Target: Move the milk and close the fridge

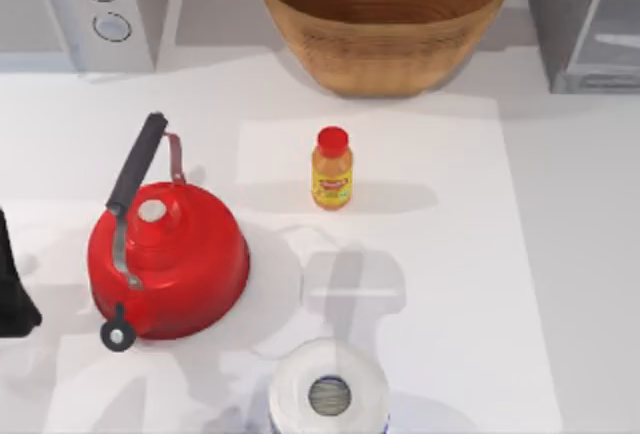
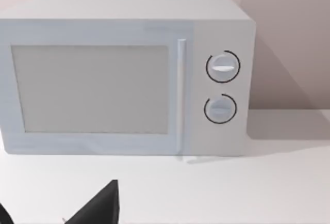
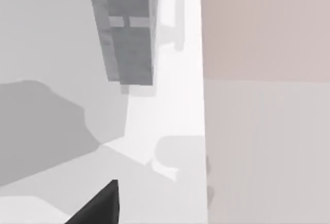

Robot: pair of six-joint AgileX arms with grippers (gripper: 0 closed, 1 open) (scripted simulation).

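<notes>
1. The left gripper (image 2: 96,208) appears as a dark part at the near edge of the left wrist view. Whether it is open or closed cannot be told. It holds nothing that can be seen.

2. The left arm (image 1: 12,289) sits at the left edge of the table (image 1: 560,254), just beside the red kettle (image 1: 165,259). Its camera faces the pale microwave (image 2: 124,77), which stands square on the table at the back left. The microwave door is shut, and 2 round knobs (image 2: 223,66) are stacked beside the door handle.

3. The right gripper (image 3: 98,207) appears as a dark part low in the right wrist view, above the white surface. Whether it is open or closed cannot be told, and nothing is seen in its hold.

4. The right wrist camera looks toward the fridge (image 3: 129,33), a grey box standing near the wall. In the top view the fridge (image 1: 585,19) occupies the back right corner of the table, with a paler panel on its right part. Whether its door is open or shut cannot be told.

5. Other items on the table:
- A woven basket (image 1: 385,24) is at the back centre.
- An orange bottle (image 1: 331,169) with a red cap stands upright in front of the basket, well apart from the kettle.
- A paper roll (image 1: 328,394) stands on end at the front edge, near the kettle.
</notes>
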